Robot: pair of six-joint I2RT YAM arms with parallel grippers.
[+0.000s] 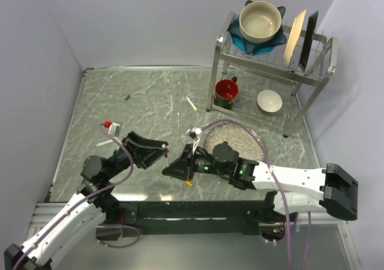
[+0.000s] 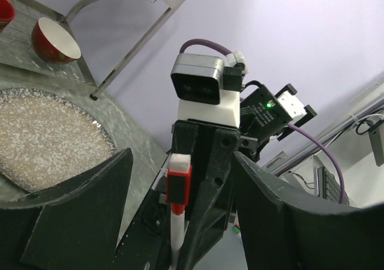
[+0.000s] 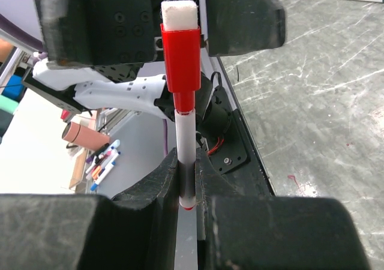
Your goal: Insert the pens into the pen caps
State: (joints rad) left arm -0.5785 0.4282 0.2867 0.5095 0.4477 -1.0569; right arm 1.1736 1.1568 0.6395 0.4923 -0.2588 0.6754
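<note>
My right gripper (image 3: 187,169) is shut on a white pen (image 3: 186,144) that stands upright in the right wrist view. A red cap (image 3: 181,60) with a white end sits on the pen's top. My left gripper (image 2: 183,162) is open, with a jaw on each side of the red cap (image 2: 179,186) and not touching it. In the top view the two grippers meet, left (image 1: 162,152) and right (image 1: 174,165). A yellow cap (image 1: 189,184) lies below the right gripper. A dark green cap (image 1: 127,96) lies far left. One pen (image 1: 191,104) lies mid-table. Another pen (image 1: 105,143) lies by the left arm.
A metal dish rack (image 1: 271,60) stands at the back right with bowls, plates and a red mug (image 1: 227,92). A round speckled plate (image 1: 249,139) lies just behind the right arm. Walls close the left and back sides.
</note>
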